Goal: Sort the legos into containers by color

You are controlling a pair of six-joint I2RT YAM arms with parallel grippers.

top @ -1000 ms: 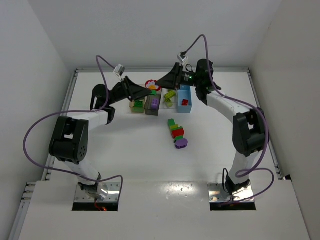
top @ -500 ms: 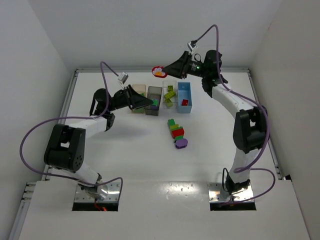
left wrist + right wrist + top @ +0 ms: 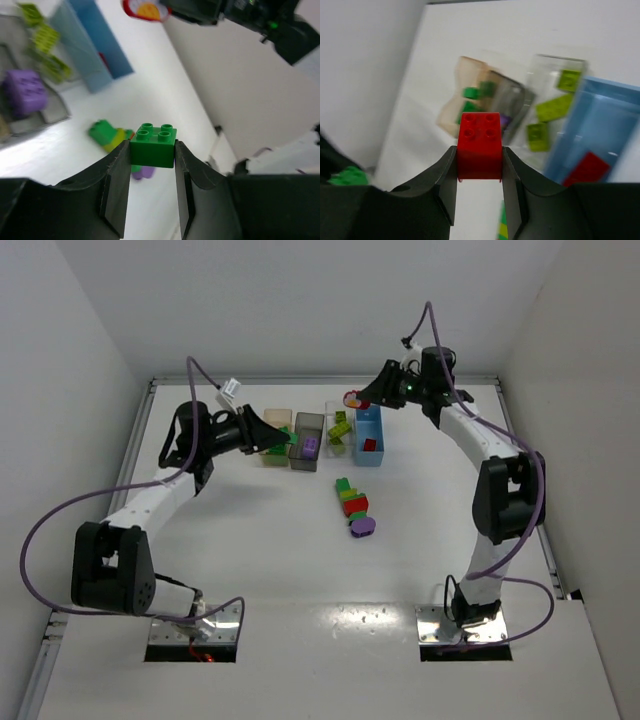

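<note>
A dark green brick point(image 3: 152, 146) is clamped in the left gripper point(image 3: 151, 162), a red brick point(image 3: 479, 145) in the right gripper point(image 3: 479, 165).
The tan bin point(image 3: 277, 419) is partly hidden by the left gripper; the red brick is held near the blue bin point(image 3: 369, 436). A cluster of legos point(image 3: 354, 508) lies on the table point(image 3: 250, 540), apart from both.

1. a white bench point(image 3: 250, 540) fills the middle of the overhead view, matte and evenly lit.
2. plain white walls close it in: a left wall point(image 3: 60, 360), a back wall point(image 3: 300, 300) and a right wall point(image 3: 590, 390).
3. a thin metal rail point(image 3: 128, 465) runs along the bench's left edge and its far edge.
4. at the near edge lies a glossier white panel point(image 3: 330, 640) with two rectangular cutouts point(image 3: 175, 640), a metal plate point(image 3: 438, 622) showing in each.
</note>
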